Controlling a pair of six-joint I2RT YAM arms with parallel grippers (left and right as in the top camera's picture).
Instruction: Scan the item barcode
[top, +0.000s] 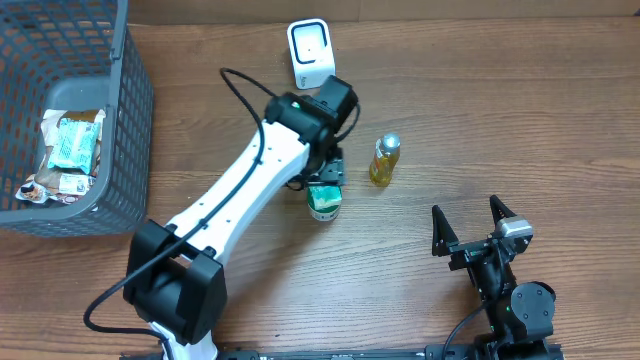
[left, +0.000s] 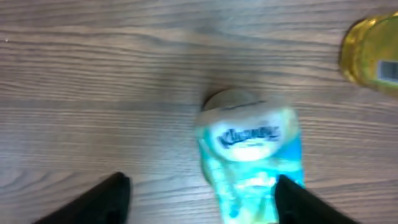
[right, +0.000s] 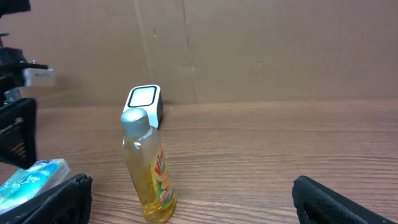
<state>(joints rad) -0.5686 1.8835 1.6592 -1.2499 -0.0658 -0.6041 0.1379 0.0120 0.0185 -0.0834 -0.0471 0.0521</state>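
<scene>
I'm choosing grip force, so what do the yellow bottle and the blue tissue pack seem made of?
Yellow bottle: likely clear glossy plastic; liquid shows through and light glints on it. Its cap: matte silver-grey, plastic or metal, unclear. Tissue pack: probably soft printed plastic film, slightly shiny, with a rumpled outline.

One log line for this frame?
left gripper: open over tissue pack | right gripper: open, empty | bottle: upright | scanner: unused
</scene>
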